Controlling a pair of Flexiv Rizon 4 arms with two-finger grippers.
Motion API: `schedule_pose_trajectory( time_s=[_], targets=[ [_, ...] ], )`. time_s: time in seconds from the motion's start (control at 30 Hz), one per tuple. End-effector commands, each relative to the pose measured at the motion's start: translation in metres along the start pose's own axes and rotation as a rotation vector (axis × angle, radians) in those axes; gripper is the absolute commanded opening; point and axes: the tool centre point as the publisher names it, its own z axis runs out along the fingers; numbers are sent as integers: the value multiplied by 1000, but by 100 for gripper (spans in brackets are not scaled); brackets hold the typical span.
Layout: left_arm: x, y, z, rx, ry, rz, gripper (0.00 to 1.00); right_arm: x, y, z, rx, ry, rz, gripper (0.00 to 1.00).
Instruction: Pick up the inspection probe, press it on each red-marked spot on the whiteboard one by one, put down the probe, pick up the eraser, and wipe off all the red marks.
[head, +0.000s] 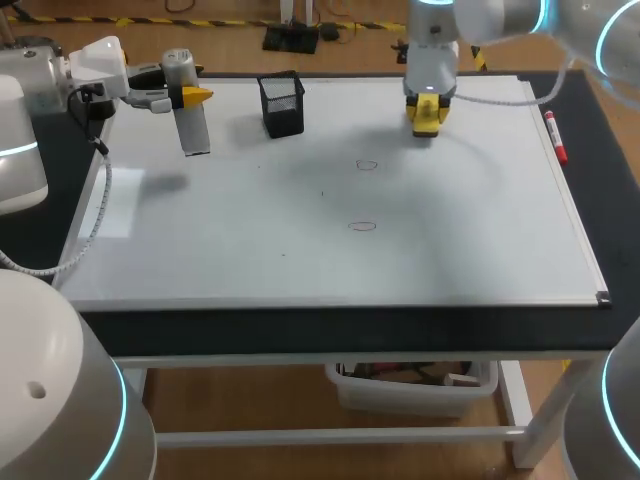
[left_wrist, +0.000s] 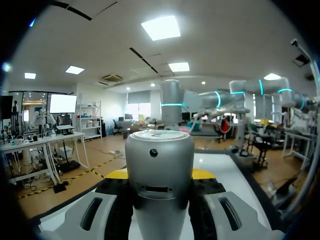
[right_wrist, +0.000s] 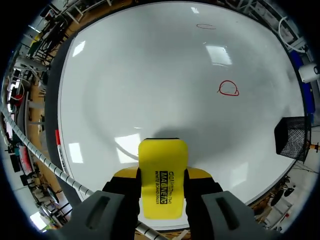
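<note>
Eraser (right_wrist: 162, 155) is clamped in the right gripper (right_wrist: 162, 175) over the whiteboard's (head: 250, 260) far side. The nearest red mark (right_wrist: 228, 88) lies to the eraser's left, nearer the robot. The left gripper (head: 188, 97) clasps the probe (left_wrist: 159, 165).

ok so the whiteboard (head: 250, 250) is plain white with a thin silver frame, on a black table (head: 350, 330). The marks (right_wrist: 228, 88) are just thin red outlines. The eraser (right_wrist: 162, 177) is bright yellow with black lettering and the probe (left_wrist: 159, 170) is matte silver-grey. The mesh cup (head: 283, 104) is black and the marker (head: 555, 136) is red. The right arm (head: 432, 55) is white with glowing cyan rings.
</note>
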Motion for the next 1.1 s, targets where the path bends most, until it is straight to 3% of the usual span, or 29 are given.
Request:
schedule_pose_trajectory(
  time_s=[0.03, 0.4, 0.5, 0.57, 0.77, 1.1],
  targets=[
    [0, 0, 0, 2, 0, 2, 0, 5, 5, -6, 11, -5, -5, 0],
    [0, 0, 0, 2, 0, 2, 0, 5, 5, -6, 11, -5, -5, 0],
    [-2, -10, 7, -14, -10, -7, 0, 5, 5, -6, 11, -5, -5, 0],
    [-3, -11, 16, -24, -23, -60, 0, 5, 5, -6, 11, -5, -5, 0],
    [1, -14, 53, 20, -4, -85, 0, 5, 5, -6, 11, -5, -5, 0],
    [30, -16, 123, 42, 189, -67, 0, 5, 5, -6, 11, -5, -5, 0]
  ],
)
